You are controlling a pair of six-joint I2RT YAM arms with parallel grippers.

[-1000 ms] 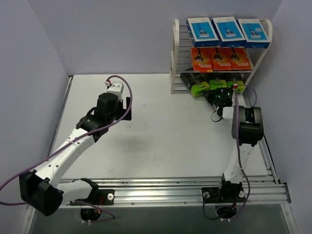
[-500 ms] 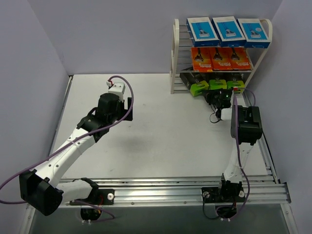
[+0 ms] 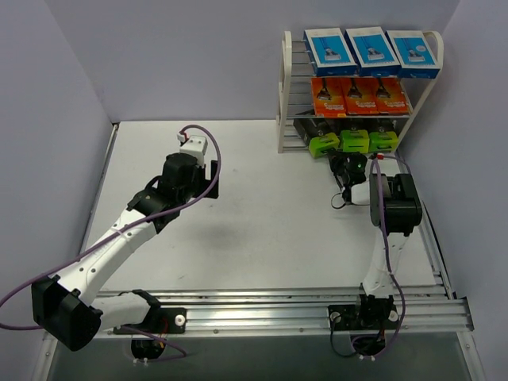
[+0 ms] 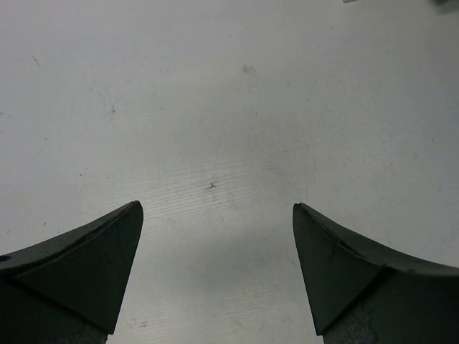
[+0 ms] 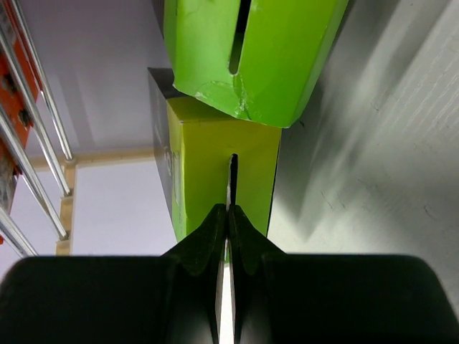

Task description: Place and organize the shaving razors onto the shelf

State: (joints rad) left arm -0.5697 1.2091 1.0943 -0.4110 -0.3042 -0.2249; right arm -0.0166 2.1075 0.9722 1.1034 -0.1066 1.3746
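Top view. The shelf (image 3: 284, 87) stands at the 1 o'clock corner of the worktop (image 3: 262, 222). It is a cream plastic frame with rounded corners, and its tiers are thin bright metal rods. All nine packs are on it, flat rectangular cartons in rows of three:
- Top tier: the blue-and-white packs (image 3: 371, 49).
- Middle tier: the orange packs (image 3: 359, 95).
- Bottom tier: the black packs (image 3: 354, 141), their lime-green ends facing 6 o'clock and forming an uneven line.

The right tool (image 3: 349, 163) sits just at 6 o'clock of the middle black pack, with its own purple cable looped beside it. The left tool (image 3: 208, 175) hangs over bare worktop towards 9 o'clock, well apart from the shelf.

Left wrist view. The left tool (image 4: 217, 208) has its two dark wedge-shaped fingers (image 4: 93, 265) wide apart with nothing between them. Below is matt grey worktop (image 4: 229, 107), lightly scuffed.

Right wrist view. The right tool (image 5: 228, 211) has its tips pressed together and holds the thin card at a carton's slot. The tips point at the hanging slot in a yellow-green carton end (image 5: 201, 165). At 12 o'clock a second lime-green end (image 5: 280, 57) overlaps that carton, its card edge slightly torn. Shelf rods (image 5: 29, 172) run along the 9 o'clock side, and a strip of orange carton (image 5: 7, 72) shows behind them.
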